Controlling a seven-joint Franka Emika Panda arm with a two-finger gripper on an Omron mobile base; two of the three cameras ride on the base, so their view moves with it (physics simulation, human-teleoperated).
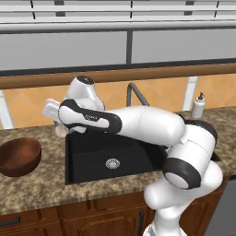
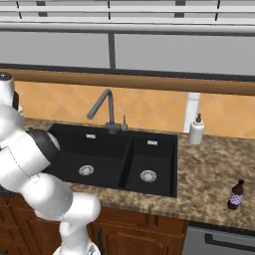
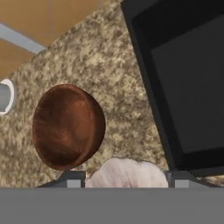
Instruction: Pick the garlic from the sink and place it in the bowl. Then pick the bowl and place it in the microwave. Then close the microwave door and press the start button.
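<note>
No writing can be read anywhere, not even on the small brown bottle (image 2: 236, 194) with its pale label, well to the right of the sink (image 2: 112, 157). A speckled granite counter (image 1: 41, 184) surrounds the black double sink, with an orange tiled wall behind and wooden cabinets below. The wooden bowl (image 1: 19, 156) sits on the counter left of the sink. Over the sink's left rim, the gripper (image 3: 124, 178) has its fingers clamped on the garlic (image 3: 127, 173), which sits between them.
</note>
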